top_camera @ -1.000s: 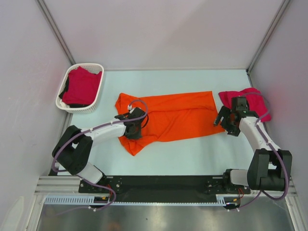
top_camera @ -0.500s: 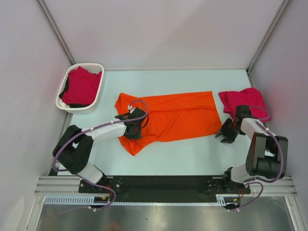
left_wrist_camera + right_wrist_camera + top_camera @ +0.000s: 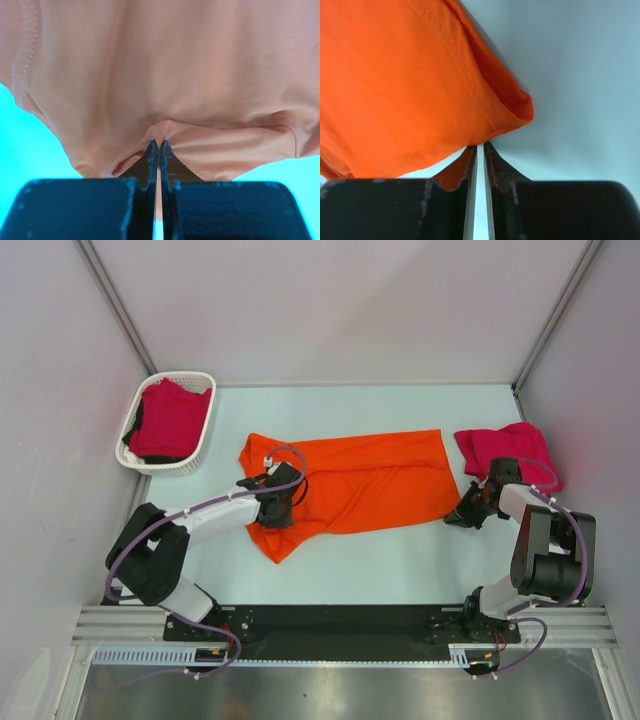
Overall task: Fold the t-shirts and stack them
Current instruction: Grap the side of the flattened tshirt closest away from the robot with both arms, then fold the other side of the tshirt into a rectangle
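Your right gripper (image 3: 463,516) now pinches the corner of the orange shirt (image 3: 370,480) farthest from the basket (image 3: 170,469); your left gripper (image 3: 278,508) stays clamped on its basket-side end, so folding can begin.

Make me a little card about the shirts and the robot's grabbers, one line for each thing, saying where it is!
orange shirt: spread out in the middle of the table
left gripper: shut, pinching the orange shirt's left part
right gripper: shut, seems to pinch the shirt's near right corner
basket: far left corner, holds a pink shirt
other pink shirt: lying at the table's right side, apart from the orange one
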`<state>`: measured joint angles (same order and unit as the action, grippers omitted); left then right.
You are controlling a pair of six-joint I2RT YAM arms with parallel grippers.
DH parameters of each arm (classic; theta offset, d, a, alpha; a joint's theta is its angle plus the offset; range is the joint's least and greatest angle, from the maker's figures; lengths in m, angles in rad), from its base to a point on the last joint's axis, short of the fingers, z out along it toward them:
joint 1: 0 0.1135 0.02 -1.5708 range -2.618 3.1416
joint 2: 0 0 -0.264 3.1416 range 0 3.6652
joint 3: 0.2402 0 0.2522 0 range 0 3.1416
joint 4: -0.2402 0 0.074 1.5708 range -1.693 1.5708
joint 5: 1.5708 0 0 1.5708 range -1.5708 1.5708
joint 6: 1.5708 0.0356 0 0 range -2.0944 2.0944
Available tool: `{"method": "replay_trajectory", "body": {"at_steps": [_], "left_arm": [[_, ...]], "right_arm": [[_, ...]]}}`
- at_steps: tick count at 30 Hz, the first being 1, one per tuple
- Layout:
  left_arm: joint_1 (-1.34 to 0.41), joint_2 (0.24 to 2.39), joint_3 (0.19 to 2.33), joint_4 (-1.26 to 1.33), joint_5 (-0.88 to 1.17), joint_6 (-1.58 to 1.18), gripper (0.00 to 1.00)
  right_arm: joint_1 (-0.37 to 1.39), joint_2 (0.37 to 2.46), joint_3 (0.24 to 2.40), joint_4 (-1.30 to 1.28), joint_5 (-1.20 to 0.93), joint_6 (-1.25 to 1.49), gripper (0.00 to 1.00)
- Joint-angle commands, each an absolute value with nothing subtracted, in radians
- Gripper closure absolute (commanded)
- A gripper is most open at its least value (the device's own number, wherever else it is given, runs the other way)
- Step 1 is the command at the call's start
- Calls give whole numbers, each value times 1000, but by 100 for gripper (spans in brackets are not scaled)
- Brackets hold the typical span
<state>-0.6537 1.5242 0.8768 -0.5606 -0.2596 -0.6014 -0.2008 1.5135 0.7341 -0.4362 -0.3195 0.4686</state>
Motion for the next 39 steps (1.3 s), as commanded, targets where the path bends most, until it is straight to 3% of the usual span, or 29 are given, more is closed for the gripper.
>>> {"method": "replay_trajectory", "body": {"at_steps": [1,3,4,5,6,10,15,21,25,26,27,29,33,39], "left_arm": [[-661,1525,930,-572,-293,-595,100],[-661,1537,936,-571,-290,-595,100],[-661,1540,940,-569,-288,-594,100],[-663,1543,943,-568,-288,-594,100],[-663,1548,946,-569,-287,-591,100],[-663,1551,951,-565,-287,-588,100],[-661,1562,957,-560,-284,-581,100],[-661,1543,945,-557,-285,-586,100],[-661,1528,937,-568,-291,-587,100],[-661,1522,936,-572,-296,-588,100],[-663,1519,933,-574,-301,-591,100],[-661,1503,930,-587,-308,-594,100],[-661,1467,925,-620,-337,-609,100],[-661,1387,925,-689,-439,-657,100]], "right_arm": [[-206,1482,700,-482,-317,433,83],[-207,1454,686,-494,-328,428,77],[-207,1441,669,-494,-343,425,60],[-206,1404,666,-495,-345,440,8],[-206,1387,664,-514,-309,451,1],[-215,1319,658,-519,-239,471,0],[-253,1393,652,-482,-209,466,0],[-259,1463,595,-350,-199,489,10],[-259,1505,580,-269,-227,505,32],[-256,1519,581,-241,-245,505,40],[-256,1531,586,-230,-255,508,67],[-256,1575,598,-218,-284,512,96],[-232,1586,611,-238,-316,528,100],[-175,1422,620,-308,-256,541,100]]}}
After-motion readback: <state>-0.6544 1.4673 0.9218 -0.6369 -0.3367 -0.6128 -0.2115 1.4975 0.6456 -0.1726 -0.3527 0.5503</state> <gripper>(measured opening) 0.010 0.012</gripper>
